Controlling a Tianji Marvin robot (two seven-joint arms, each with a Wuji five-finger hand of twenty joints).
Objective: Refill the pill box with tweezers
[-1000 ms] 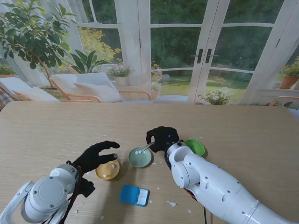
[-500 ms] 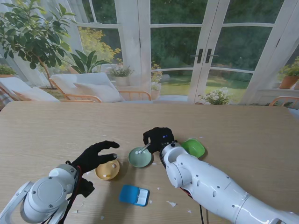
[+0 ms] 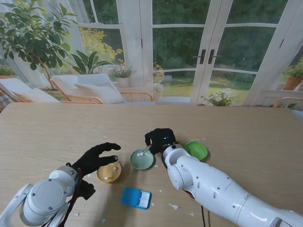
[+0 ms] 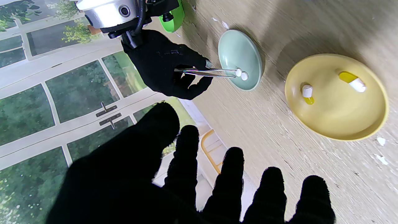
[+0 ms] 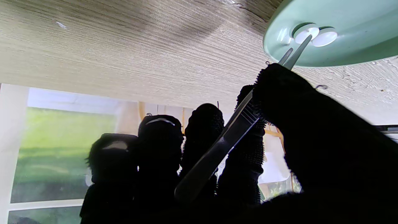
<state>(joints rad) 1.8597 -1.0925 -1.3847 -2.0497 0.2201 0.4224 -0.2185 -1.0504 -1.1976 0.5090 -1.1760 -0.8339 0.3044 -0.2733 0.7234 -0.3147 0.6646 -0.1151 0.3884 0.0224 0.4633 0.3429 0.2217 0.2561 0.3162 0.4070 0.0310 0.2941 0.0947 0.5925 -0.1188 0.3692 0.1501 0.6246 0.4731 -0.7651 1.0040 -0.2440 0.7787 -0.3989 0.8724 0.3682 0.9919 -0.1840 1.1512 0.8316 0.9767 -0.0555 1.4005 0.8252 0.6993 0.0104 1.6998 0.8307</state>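
My right hand (image 3: 160, 138) in its black glove is shut on metal tweezers (image 4: 207, 72), seen close up as tweezers (image 5: 230, 133) in the right wrist view. Their tips reach into the pale green dish (image 3: 142, 160) and touch one of two white round pills (image 5: 306, 32). My left hand (image 3: 98, 158) hovers open, fingers spread, beside the yellow dish (image 3: 109, 172), which holds two yellow-and-white capsules (image 4: 351, 81). The blue pill box (image 3: 136, 197) lies open nearer to me, between the arms.
A bright green dish (image 3: 196, 149) sits to the right of my right hand, partly behind the forearm. Small white scraps (image 3: 174, 206) lie on the wooden table (image 3: 246, 137) near the pill box. Windows and plants stand beyond the far edge.
My right hand shifted slightly left over the pale green dish, bringing the tweezer tips onto the white pills. The left hand has stayed still.
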